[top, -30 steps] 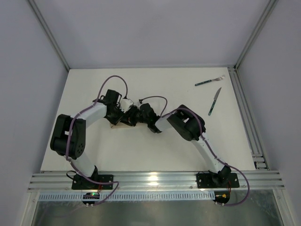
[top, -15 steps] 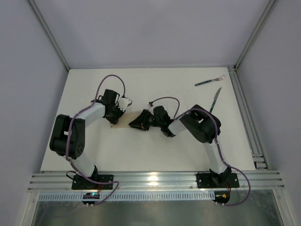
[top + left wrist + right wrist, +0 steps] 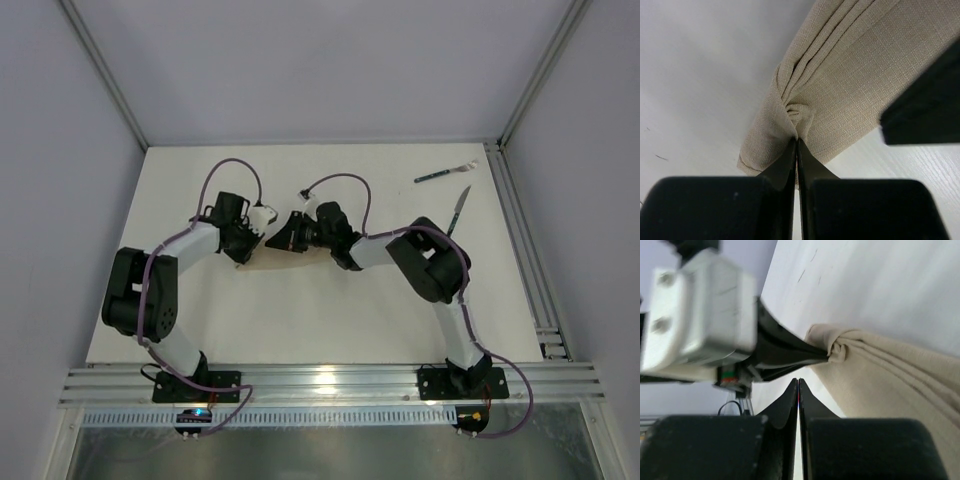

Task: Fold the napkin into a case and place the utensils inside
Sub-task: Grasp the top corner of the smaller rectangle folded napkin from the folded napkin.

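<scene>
Left wrist view: the left gripper (image 3: 797,142) has its fingers pressed together on a small bunched knot of the napkin (image 3: 865,65). The cloth lies as a layered, folded band on the table (image 3: 700,75).
Right wrist view: the right gripper (image 3: 798,383) has its jaws pressed flat together with no cloth visible between them. Its tips hover above the napkin, close to the left pinch.
Top external view: both wrists meet over the cloth, left of the table's centre, and hide most of it.
Utensils: the fork (image 3: 446,173) and the knife (image 3: 457,216) lie near the far right corner, well apart from the napkin.
Stage: probably mid-fold, since no pocket edge shows.
Risk, empty grip: the right jaws seem to have closed above the fabric. Any pull from that side would then move nothing and leave the fold lopsided.
Risk, unfolding: the left pinch holds only a puckered bit. A sharp tug could slip it free or drag the stacked layers apart.
Risk, contact: the two grippers work very near each other, so a small sideways move could knock them together.
Risk, dragging: pulling the pinched end could slide the whole band across the table.
</scene>
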You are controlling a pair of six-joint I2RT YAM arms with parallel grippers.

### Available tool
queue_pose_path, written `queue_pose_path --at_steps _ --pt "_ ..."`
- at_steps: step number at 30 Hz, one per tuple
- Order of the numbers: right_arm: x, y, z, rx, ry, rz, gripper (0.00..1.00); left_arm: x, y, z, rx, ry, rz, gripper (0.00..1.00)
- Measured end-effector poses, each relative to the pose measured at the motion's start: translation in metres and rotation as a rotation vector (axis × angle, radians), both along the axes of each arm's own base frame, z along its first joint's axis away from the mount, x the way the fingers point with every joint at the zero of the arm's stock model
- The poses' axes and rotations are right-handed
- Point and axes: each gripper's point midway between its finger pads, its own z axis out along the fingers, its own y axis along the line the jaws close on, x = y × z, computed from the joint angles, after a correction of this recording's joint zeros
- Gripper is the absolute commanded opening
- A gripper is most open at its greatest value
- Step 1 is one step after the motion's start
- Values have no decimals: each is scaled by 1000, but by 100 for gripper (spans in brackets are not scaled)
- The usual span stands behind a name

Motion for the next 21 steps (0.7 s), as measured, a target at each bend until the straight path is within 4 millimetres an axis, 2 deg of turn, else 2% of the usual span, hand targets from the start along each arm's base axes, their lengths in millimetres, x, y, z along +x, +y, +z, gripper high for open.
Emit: queue_pose_path --at_steps 3,7,9,15,21 --pt "7 11 -25 -1 82 -8 10 0 0 0 -10 3 7 0" --pt "-2 12 -65 -41 212 -29 16 0 -1 0 -16 5 13 0" --pt "-4 15 -66 -37 233 -36 20 -1 -1 0 -19 6 14 0" --pt "3 33 -48 10 233 -42 25 0 -1 1 -22 6 19 0" --pt "5 36 -64 4 294 -81 30 0 -1 1 -23 5 21 0"
